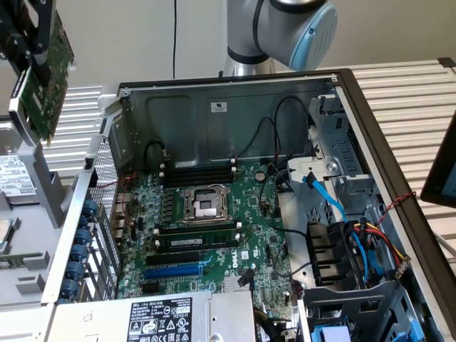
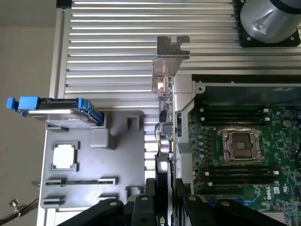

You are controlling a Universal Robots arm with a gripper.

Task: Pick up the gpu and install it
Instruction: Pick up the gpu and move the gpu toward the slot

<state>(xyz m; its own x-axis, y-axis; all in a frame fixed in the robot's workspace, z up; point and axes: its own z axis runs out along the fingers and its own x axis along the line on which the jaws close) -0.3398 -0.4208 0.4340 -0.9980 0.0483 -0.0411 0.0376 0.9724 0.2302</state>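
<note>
Outside the open computer case, off its side toward the exterior view's left and raised above its rim, the gpu hangs in the air, clear of every surface. It is clamped in the gripper, whose black fingers are closed on the two faces of the card. In the wrist view the card shows edge-on, and its silver bracket is at the end farthest from the fingers.

The card looks light and stiff, but likely fragile. Its board is thin, its components are exposed, and the bracket is only sheet metal. It probably takes a firm hold best across the shroud and board faces, as it has now. The contact edge and the bracket seem poor places for a grip.

Seen from the wrist, the card runs along the case's outer wall. The green motherboard is inside the case on one side of that wall, and a grey parts tray lies outside it on the other. The card is not yet over the motherboard, and the blue slot near the case's power-supply end stands empty.
</note>
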